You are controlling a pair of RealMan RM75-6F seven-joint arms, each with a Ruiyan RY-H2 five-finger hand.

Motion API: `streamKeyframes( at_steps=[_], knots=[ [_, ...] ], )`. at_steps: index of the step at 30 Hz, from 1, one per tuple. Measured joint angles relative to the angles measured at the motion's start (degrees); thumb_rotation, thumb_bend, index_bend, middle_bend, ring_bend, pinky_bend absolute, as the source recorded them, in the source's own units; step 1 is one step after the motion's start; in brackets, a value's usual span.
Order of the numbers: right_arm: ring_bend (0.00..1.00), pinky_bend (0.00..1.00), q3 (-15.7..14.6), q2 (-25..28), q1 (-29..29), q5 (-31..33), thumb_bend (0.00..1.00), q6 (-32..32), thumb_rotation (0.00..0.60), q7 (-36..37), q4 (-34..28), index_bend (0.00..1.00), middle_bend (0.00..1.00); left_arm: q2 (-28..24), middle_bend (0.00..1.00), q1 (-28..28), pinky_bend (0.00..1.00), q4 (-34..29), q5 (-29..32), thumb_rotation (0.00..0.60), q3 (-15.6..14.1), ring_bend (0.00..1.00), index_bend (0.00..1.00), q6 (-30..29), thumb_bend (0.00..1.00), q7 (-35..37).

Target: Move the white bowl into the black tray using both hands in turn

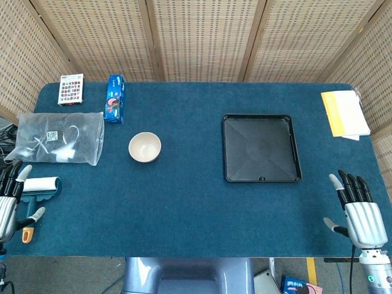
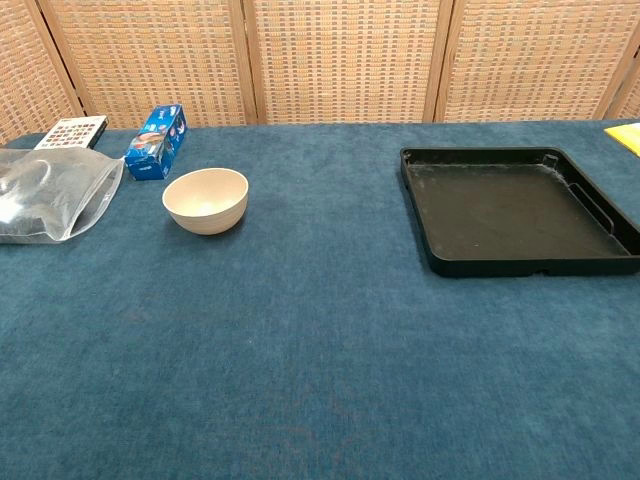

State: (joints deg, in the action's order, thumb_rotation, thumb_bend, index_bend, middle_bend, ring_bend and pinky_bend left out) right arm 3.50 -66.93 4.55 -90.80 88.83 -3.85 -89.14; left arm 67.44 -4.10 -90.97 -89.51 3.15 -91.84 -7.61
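Fingers are spreading wide on both sides, gripping nothing: the left hand (image 1: 11, 199) is hovering at the tabletop's near left corner, the right hand (image 1: 358, 211) at its near right corner. Nothing is moved yet. The white bowl (image 1: 144, 147) is sitting upright toward the left half, well apart from the black tray (image 1: 261, 148), which is lying empty right of centre, so pickup, handover and placement are all remaining.

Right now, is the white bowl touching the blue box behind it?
Apart. The head view shows bare blue cloth between the white bowl and the blue box; the chest view agrees.
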Motion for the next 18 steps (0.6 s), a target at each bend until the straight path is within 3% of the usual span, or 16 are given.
streamKeyframes(
  at_steps=[18],
  knots=[
    [0.0,0.0,0.12,0.16,-0.15,0.56,0.15,-0.03,0.6,0.44,-0.45,0.02,0.0,0.43,0.0,-0.45,0.0,0.21,0.44,0.6,0.23,0.0,0.0,1.04,0.17,-0.61]
  ],
)
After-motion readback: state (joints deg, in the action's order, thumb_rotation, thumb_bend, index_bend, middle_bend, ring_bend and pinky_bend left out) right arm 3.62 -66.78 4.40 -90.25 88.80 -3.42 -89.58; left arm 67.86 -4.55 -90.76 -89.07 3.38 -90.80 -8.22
